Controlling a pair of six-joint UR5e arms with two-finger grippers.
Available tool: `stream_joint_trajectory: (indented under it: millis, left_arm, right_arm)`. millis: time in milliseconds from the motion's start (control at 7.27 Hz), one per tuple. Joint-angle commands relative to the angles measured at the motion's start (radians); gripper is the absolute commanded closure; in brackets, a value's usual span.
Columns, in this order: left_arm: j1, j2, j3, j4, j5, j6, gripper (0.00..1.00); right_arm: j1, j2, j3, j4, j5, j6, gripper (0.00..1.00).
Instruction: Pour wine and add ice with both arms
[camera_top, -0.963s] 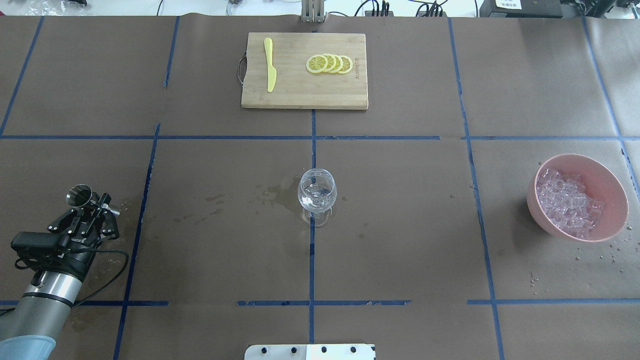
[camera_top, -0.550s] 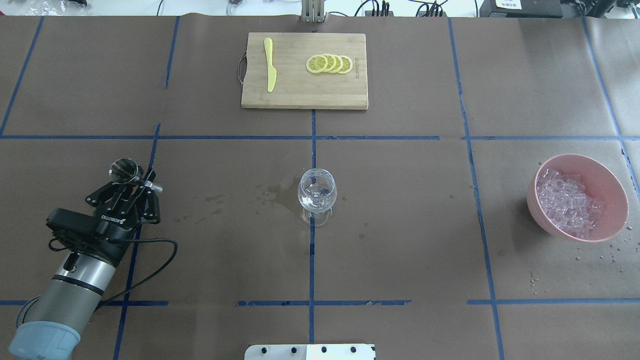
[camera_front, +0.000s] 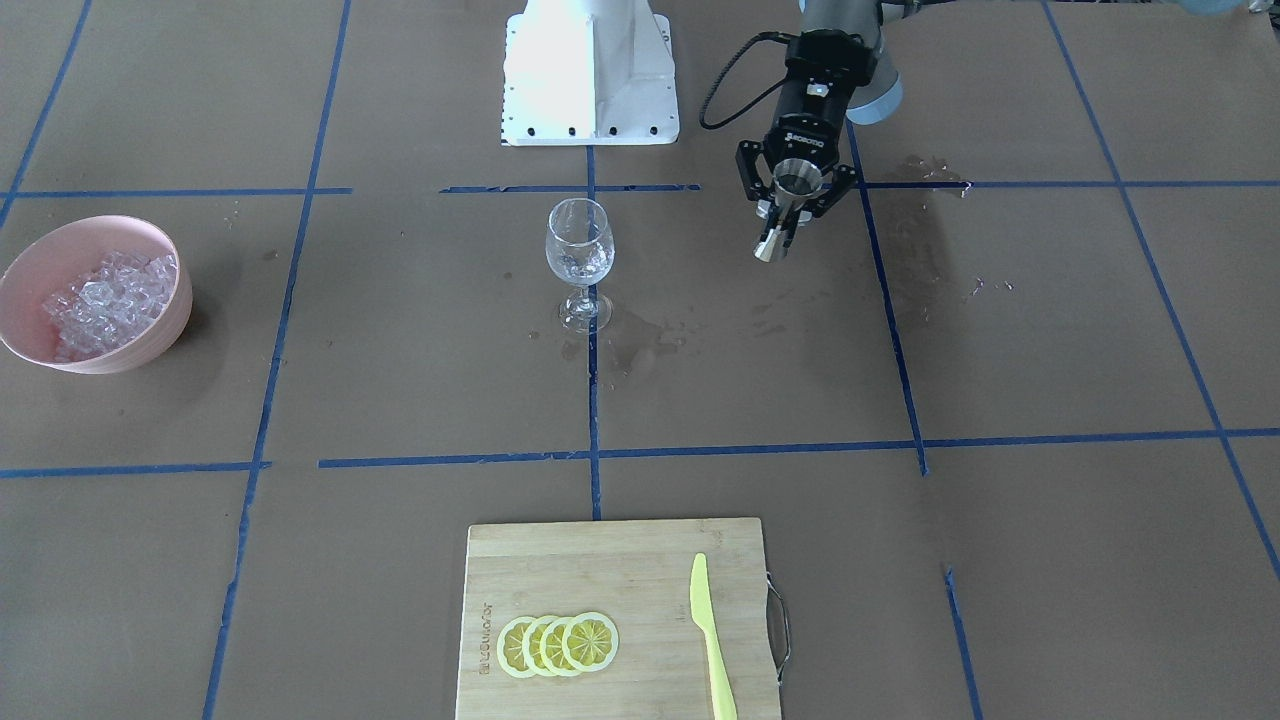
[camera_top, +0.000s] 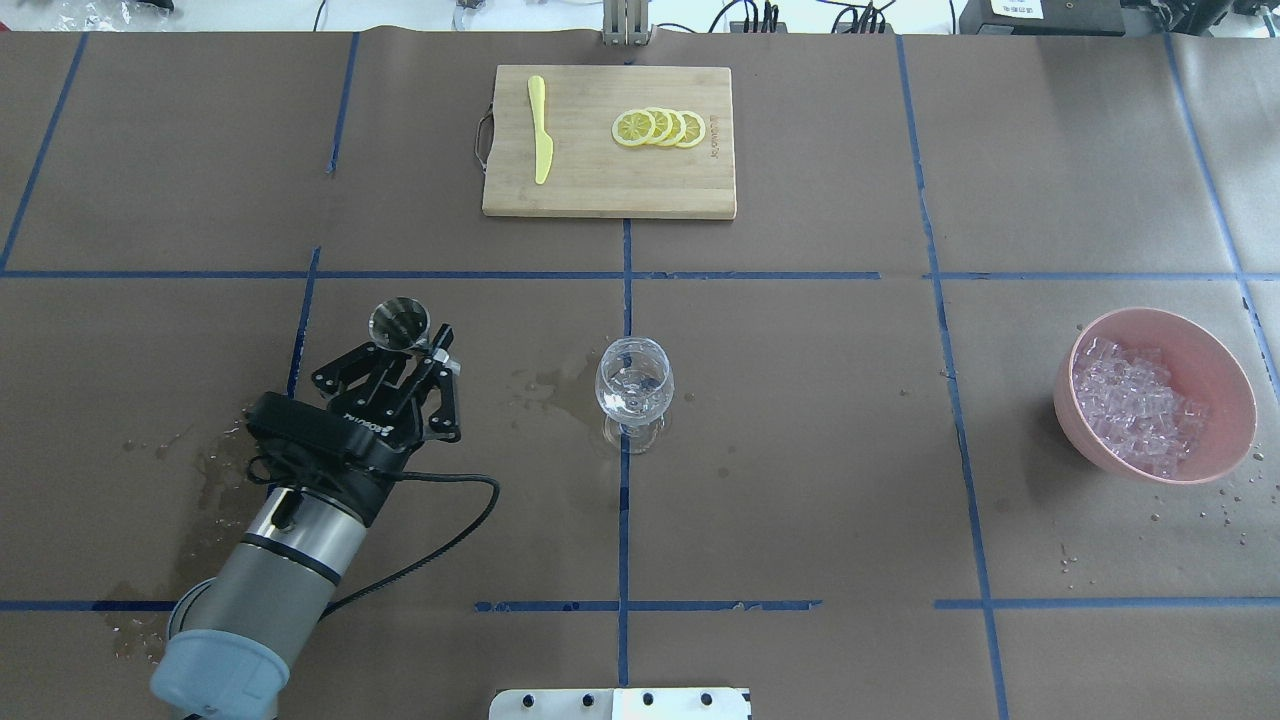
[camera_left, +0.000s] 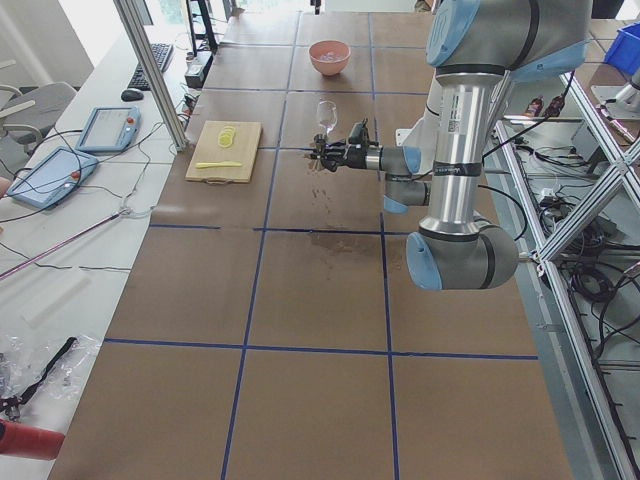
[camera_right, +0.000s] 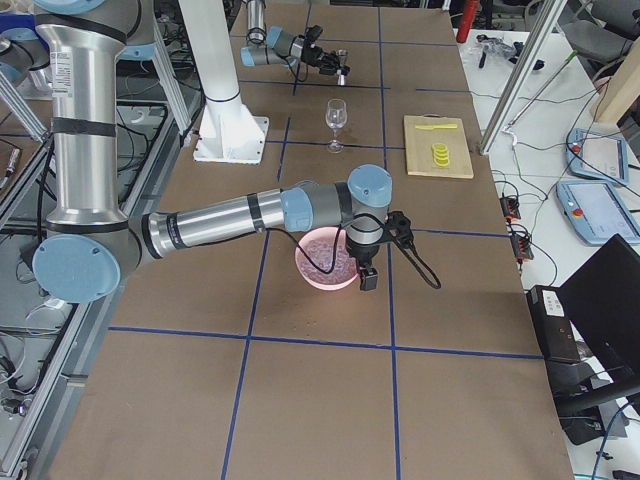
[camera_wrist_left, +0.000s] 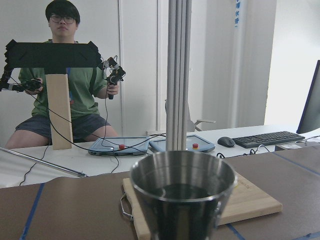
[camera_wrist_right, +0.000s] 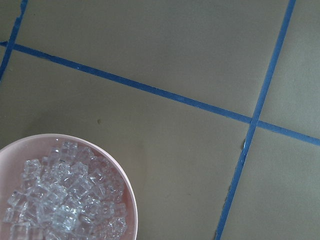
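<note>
My left gripper (camera_top: 418, 352) is shut on a steel measuring cup (camera_top: 399, 322) and holds it above the table, left of the clear wine glass (camera_top: 634, 385). The front view shows the gripper (camera_front: 795, 198) and cup (camera_front: 798, 183) apart from the glass (camera_front: 579, 245). The left wrist view shows the cup (camera_wrist_left: 182, 195) upright with dark liquid inside. The ice (camera_top: 1135, 405) lies heaped in a pink bowl (camera_top: 1190, 325) at the far right. My right gripper (camera_right: 365, 272) hangs over the bowl (camera_right: 315, 270) in the exterior right view only; I cannot tell if it is open or shut. The right wrist view shows ice (camera_wrist_right: 65, 200).
A wooden cutting board (camera_top: 690, 190) at the far middle carries lemon slices (camera_top: 658, 127) and a yellow knife (camera_top: 540, 130). Wet patches lie left of the glass (camera_top: 545, 385) and near the left arm (camera_top: 215, 470). The robot base (camera_front: 590, 70) stands at the near edge.
My left arm has swung right and away from the robot with the cup, closer to the wine glass. A wet patch now shows where the arm was.
</note>
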Motion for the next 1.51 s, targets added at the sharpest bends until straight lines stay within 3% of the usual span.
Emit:
stream_joint_trajectory:
  millis: [0, 275, 550, 962, 1238, 1375]
  left_arm:
    - [0.001, -0.085, -0.018, 0.198, -0.013, 0.075, 1.0]
    - [0.001, -0.144, -0.028, 0.361, -0.031, 0.093, 1.0]
    - [-0.016, -0.162, -0.061, 0.522, -0.169, 0.157, 1.0]
    - [-0.056, -0.162, -0.081, 0.54, -0.328, 0.324, 1.0]
    - [-0.073, -0.162, -0.09, 0.566, -0.336, 0.387, 1.0]
    - [-0.085, -0.163, -0.132, 0.681, -0.338, 0.396, 1.0]
  right_arm:
    - [0.002, -0.005, 0.003, 0.0, 0.002, 0.003, 0.0]
    - [0.002, -0.006, 0.004, 0.0, 0.002, 0.003, 0.0]
    - [0.002, -0.006, 0.006, 0.0, 0.002, 0.003, 0.0]
    - [0.002, -0.006, 0.009, 0.0, 0.002, 0.003, 0.0]
    - [0.002, -0.006, 0.009, 0.0, 0.002, 0.003, 0.0]
    - [0.002, -0.006, 0.009, 0.0, 0.002, 0.003, 0.0]
